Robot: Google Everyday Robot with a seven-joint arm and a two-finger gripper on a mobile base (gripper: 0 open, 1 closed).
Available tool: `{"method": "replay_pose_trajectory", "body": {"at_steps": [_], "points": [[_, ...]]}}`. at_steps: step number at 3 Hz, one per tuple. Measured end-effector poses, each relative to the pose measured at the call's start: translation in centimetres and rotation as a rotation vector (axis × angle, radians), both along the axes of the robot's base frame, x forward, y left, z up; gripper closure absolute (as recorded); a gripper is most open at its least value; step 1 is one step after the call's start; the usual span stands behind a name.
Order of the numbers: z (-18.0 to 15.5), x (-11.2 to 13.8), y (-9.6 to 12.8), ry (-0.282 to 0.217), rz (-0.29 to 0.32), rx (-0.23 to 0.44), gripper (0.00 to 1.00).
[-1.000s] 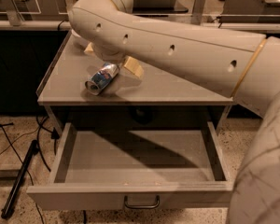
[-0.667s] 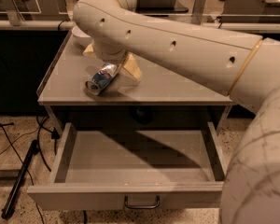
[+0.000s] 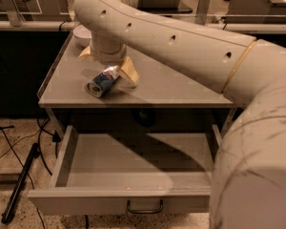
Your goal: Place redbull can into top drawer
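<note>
One slim blue-and-silver metal redbull can [image 3: 102, 81] lies on its side on the flat grey table [image 3: 181, 87], near the table's front edge, with its round silver end facing out past that edge. You have the gripper [image 3: 107, 69] low over the table just behind the can. Its two tan wedge-shaped fingers [image 3: 129, 74] are spread apart and hold nothing; one sits just beside the can, contact unclear. Under the tabletop, the wide shallow grey top drawer [image 3: 133, 202] stands pulled out, a small dark metal bar handle [image 3: 145, 207] centred on its flat front.
</note>
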State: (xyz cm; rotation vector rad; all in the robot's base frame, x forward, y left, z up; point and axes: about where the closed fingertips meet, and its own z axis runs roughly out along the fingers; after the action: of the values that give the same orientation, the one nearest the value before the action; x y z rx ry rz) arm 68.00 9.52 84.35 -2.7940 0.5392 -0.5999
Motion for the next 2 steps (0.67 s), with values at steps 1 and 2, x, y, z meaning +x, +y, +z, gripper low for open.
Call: {"method": "replay_pose_trajectory", "body": {"at_steps": [1,2], "points": [[-0.47,-0.41,1.12,0.031,0.034,0.005,0.0],[-0.47,-0.42,1.12,0.031,0.034,0.005,0.18]]}}
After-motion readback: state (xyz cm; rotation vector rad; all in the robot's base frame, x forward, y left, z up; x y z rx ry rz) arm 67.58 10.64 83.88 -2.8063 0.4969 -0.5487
